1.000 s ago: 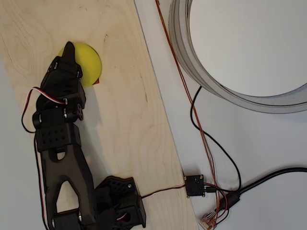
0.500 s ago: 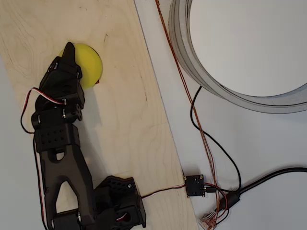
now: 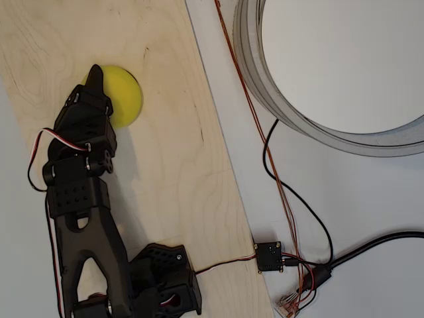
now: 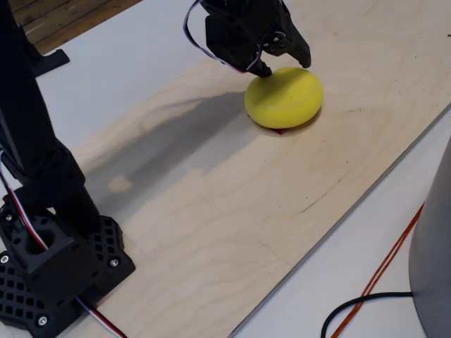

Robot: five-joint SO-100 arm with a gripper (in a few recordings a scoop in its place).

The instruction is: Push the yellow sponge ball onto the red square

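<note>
The yellow sponge ball (image 3: 126,98) (image 4: 285,97) rests on the pale plywood board (image 3: 172,165). It covers the red square, of which a thin sliver (image 4: 280,130) peeks out at the ball's near edge in the fixed view. My black gripper (image 3: 96,71) (image 4: 304,60) leans over the ball's left side in the overhead view, its pointed tip touching or nearly touching the ball's top. The jaws are part open with nothing between them.
The arm's base (image 3: 159,285) (image 4: 49,260) is at the board's near end. To the right of the board lie red and black wires (image 3: 278,172), a small circuit board (image 3: 269,256) and a large grey ring (image 3: 265,73) on the white table.
The ball and gripper tip have shifted slightly toward the arm's base. The ball now hides the red corner that showed at its lower right in the overhead view.
</note>
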